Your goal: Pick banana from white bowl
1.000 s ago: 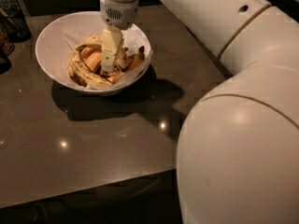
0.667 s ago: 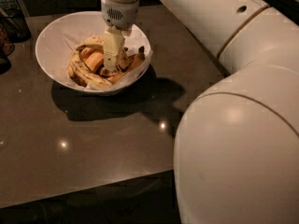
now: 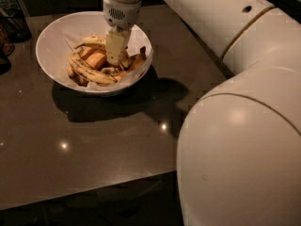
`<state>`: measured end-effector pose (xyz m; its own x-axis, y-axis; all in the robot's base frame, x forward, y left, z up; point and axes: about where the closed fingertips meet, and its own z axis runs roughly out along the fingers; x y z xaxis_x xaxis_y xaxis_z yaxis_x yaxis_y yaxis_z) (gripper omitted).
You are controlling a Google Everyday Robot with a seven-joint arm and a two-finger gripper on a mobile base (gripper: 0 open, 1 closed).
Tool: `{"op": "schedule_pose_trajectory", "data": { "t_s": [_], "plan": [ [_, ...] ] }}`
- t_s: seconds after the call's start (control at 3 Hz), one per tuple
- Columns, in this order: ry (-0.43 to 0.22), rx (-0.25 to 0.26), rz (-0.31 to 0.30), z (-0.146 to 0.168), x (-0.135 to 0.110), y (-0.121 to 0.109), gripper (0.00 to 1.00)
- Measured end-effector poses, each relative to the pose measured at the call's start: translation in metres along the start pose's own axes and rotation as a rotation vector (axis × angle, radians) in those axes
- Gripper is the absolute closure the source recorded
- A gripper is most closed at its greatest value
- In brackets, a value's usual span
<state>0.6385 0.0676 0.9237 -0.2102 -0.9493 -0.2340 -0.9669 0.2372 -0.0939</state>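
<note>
The white bowl point(image 3: 56, 36) with a paper lining stands at the back left of the dark table. It holds a heap of bananas. The freckled pale-yellow banana point(image 3: 88, 72) curves along the front left of the heap. Smoother orange-yellow bananas point(image 3: 97, 59) lie just behind it. My gripper point(image 3: 116, 60) points straight down into the middle of the heap, just right of the orange-yellow pieces and behind the freckled banana's right end. What is under its tip is hidden.
My white arm point(image 3: 244, 126) fills the right side and reaches over the table to the bowl. Dark objects point(image 3: 10, 29) stand at the far left edge. The table's front edge point(image 3: 84, 192) runs along the bottom.
The gripper has shifted slightly to the right inside the bowl. The bananas have shifted slightly; the bowl has not visibly moved.
</note>
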Motion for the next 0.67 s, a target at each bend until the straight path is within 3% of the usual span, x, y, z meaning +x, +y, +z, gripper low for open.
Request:
{"op": "schedule_pose_trajectory", "data": {
  "t_s": [0.33,0.67],
  "plan": [
    [-0.008,-0.005,0.012,0.0001,0.0026,-0.0020,0.89],
    [-0.008,-0.005,0.012,0.0001,0.0025,-0.0021,1.00]
  ]
}}
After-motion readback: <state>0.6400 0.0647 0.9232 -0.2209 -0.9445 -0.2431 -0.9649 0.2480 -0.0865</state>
